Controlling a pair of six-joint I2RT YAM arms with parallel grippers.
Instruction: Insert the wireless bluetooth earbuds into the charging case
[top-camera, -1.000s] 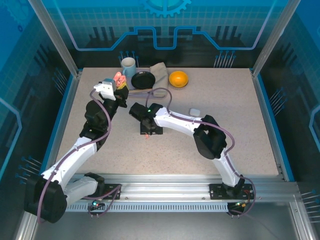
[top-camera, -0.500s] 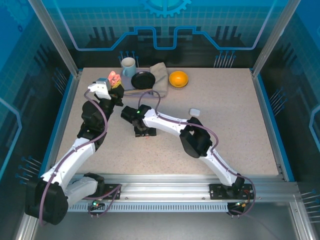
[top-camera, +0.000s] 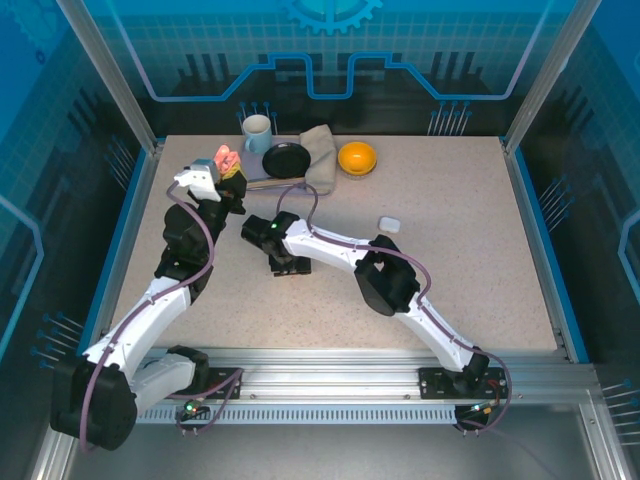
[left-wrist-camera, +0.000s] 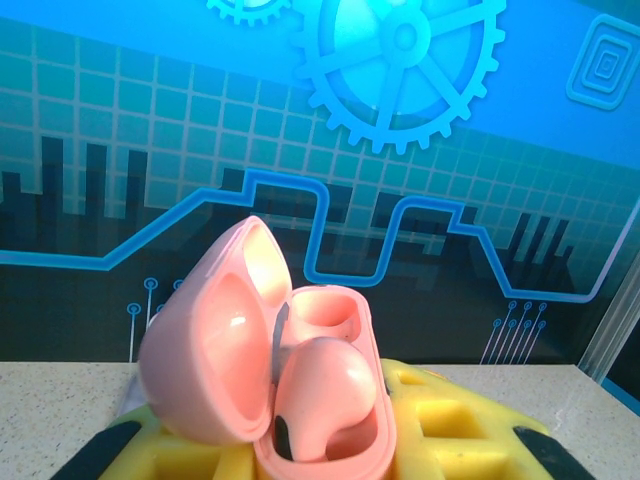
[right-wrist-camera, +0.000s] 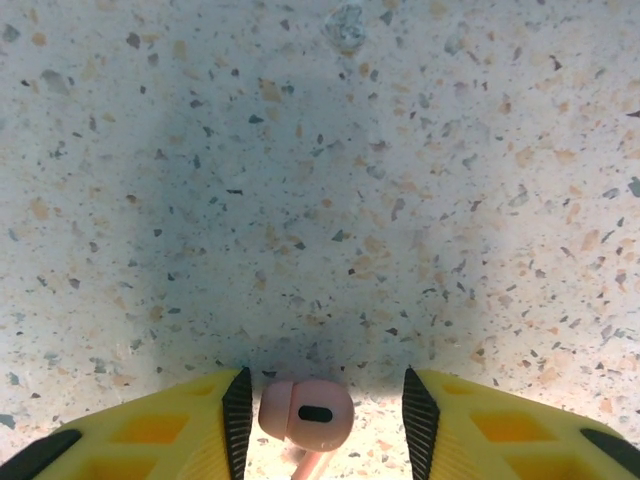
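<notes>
My left gripper (left-wrist-camera: 310, 455) is shut on an open salmon-pink charging case (left-wrist-camera: 320, 400), held up off the table with its lid (left-wrist-camera: 215, 340) swung to the left. One pink earbud (left-wrist-camera: 325, 395) sits in the near socket; the far socket (left-wrist-camera: 325, 310) is empty. From above, that case (top-camera: 229, 160) is at the back left in the left gripper (top-camera: 222, 174). My right gripper (top-camera: 285, 264) points down at the table mid-left. A second pink earbud (right-wrist-camera: 305, 413) lies between its open fingers (right-wrist-camera: 236, 420), close to the left pad, with a gap to the right one.
A white closed case (top-camera: 389, 224) lies right of centre. Along the back edge stand a pale mug (top-camera: 257, 130), a black dish (top-camera: 287, 160) on a grey cloth (top-camera: 322, 150) and an orange bowl (top-camera: 357, 157). A blue rail (top-camera: 120, 250) borders the table's left side.
The right arm has swung left and lowered over the pink earbud, its jaws narrowing around it. The left gripper with the case shifted slightly left, then held still.
</notes>
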